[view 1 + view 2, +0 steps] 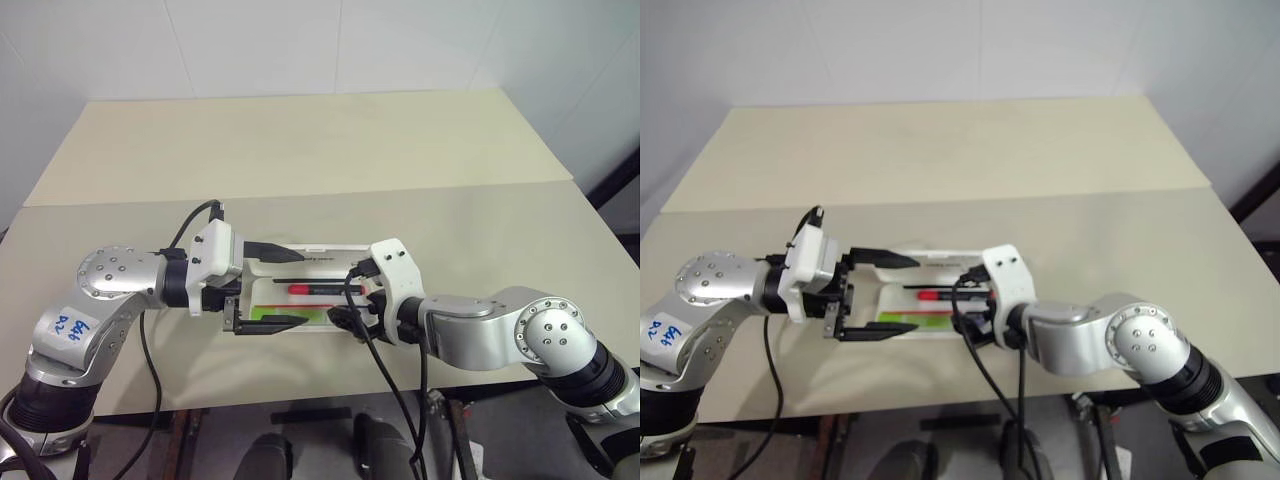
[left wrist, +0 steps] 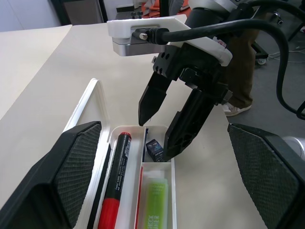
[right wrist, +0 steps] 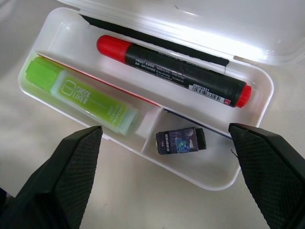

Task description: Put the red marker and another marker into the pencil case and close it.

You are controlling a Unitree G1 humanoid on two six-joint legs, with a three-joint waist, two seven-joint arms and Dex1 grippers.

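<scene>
Landmark: the white hard plastic pencil case (image 1: 300, 295), lid thrown open, lying on the pale beige bench (image 1: 300, 150) near its front edge.

Left pincer (image 1: 272, 283): at the case's left end, level over it, its two black fingers wide apart, one above the lid side, one above the front wall. Holds nothing.

Inside the case, left to right: the chunky lime-green highlighter (image 3: 81, 93) lies flat in the long front compartment; the short thick red marker with black barrel (image 3: 174, 71) lies in the long back compartment beside the hinge. A thin red pen seems to lie along the divider beneath the highlighter, and a dark thin one along the back wall. A small dark eraser in a printed sleeve (image 3: 181, 141) sits in the small compartment at the right end.

Right pincer (image 2: 167, 121): at the case's right end, angled down into it, fingers apart and empty, one tip in or just above the small compartment.

Judgement: both markers are in; only closing remains.

Risks:
- Lid swung while the right fingertips are inside the case: it would jam on them or tip the case.
- A push on the lid from one end only: the light case may slide or spin on the bench.
- The marker's end riding up on the wall could stop the lid from latching.

In the way: both pincers crowd the case ends; the rest of the bench is no obstacle.
</scene>
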